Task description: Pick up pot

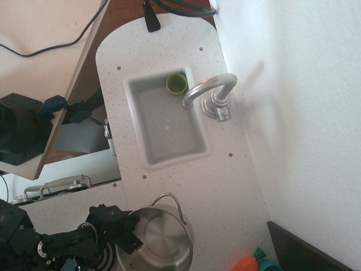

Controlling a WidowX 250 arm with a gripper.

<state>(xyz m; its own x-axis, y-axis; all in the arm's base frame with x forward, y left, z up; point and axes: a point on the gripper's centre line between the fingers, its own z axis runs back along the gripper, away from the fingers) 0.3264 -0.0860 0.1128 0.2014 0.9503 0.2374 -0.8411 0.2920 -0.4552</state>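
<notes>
1. tool (128, 237) clamped on the left rim of the pot (159, 243).
2. pot sits tilted at bottom edge of the speckled surface (225, 186), below the sink (166, 121).
3. green cup (176, 84) in sink's far corner.

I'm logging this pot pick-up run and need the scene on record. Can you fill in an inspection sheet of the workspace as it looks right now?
Surface: white speckled counter with an inset sink and a curved faucet.
Job's things: the pot, shiny steel, empty, at the counter's near edge; one wire handle stands up at its far side.
Clutter: green cup in the sink's far corner; orange carrot toy at the bottom edge.
Grippers: black gripper at the pot's left rim; fingers look closed on the rim.
Cables: black cable on the light tabletop, top left; a black plug at the counter's far end.
Surroundings: white wall on the right; stove coil beside the pot.
</notes>
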